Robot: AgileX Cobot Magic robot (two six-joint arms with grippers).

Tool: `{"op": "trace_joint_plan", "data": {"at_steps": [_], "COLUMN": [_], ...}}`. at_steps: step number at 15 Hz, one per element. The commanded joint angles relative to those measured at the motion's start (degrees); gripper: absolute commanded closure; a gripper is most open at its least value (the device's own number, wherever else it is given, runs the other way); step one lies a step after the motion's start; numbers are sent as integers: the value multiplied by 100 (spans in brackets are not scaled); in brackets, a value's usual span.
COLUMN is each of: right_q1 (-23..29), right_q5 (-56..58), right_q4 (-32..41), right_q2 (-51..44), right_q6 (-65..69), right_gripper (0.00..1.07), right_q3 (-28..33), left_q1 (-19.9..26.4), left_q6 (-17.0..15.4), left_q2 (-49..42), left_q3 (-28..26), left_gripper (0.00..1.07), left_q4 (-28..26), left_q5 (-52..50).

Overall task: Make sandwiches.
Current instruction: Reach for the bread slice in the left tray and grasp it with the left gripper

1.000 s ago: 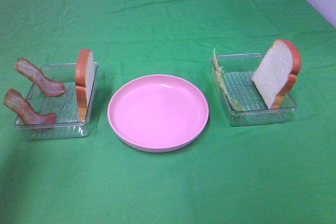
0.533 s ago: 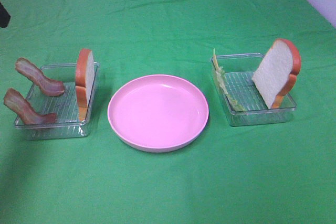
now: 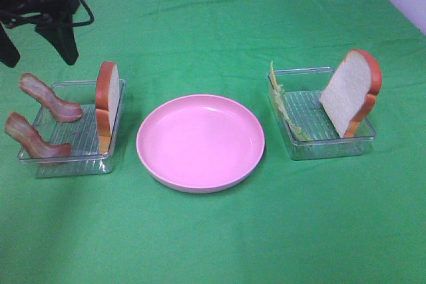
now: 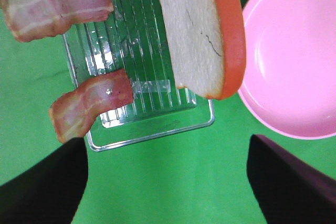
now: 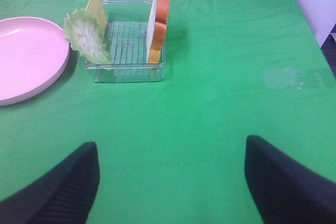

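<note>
Moved since earlier: left arm [image 3: 40,1] has come into the high view at the far left corner, beyond the left tray [image 3: 66,164]; a second ago no arm showed there.
Unmoved since earlier: both trays, the plate and all food pieces.
Left jaws: wide apart and gripping nothing; the two black fingers [image 4: 47,187] hang over the green counter [image 3: 213,244], just beside the left tray's edge.
Right jaws: apart and clamped on nothing; out of the high view. The wrist view shows two dark fingers [image 5: 58,192] over bare cloth, well apart from the right tray [image 3: 333,147].
Left tray, contents: one bread slice [image 3: 108,98] standing upright on edge against the wall nearest the plate. Two bacon strips, the farther [image 3: 50,98] and the nearer [image 3: 30,139], lean on the opposite wall with their upper ends sticking out over the rim.
Right tray, contents: a second bread slice [image 3: 349,94] tilted against the outer wall, white face towards the plate. Lettuce leaf [image 3: 289,118] and cheese slice [image 3: 273,76] lean on the wall nearest the plate, with the cheese behind the lettuce.
Pink plate [image 3: 200,184]: between the two trays, near both but touching neither.
Sandwich status: unstacked; every ingredient sits in its tray.
</note>
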Motion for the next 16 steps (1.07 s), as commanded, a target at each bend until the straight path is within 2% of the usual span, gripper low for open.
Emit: {"op": "trace_joint_plan", "data": {"at_steps": [1,5,10,11,12,16], "right_q1": [-34,-34,-34,-34,-34,-34], "right_q5": [-63,-63,-63,-63,-63,-63], "right_q4": [-17,-17,-17,-17,-17,-17], "right_q2": [11,11,11,11,11,11], "right_q6": [-52,-52,-52,-52,-52,-52], "right_gripper": [34,34,34,34,34,34], "right_q3": [6,6,6,6,6,6], "left_q1": [-332,-699,-733,-733,-733,-733], "left_q6": [-453,-659,-659,-659,-659,-665], "left_q2": [332,905,1432,1478,1484,1478], "left_q3": [-86,-178,-246,-246,-246,-246], "left_gripper": [27,27,28,32,37,78], "left_q4": [298,350,556,665,710,733], "left_q5": [-189,-842,-1186,-1220,-1261,-1478]}}
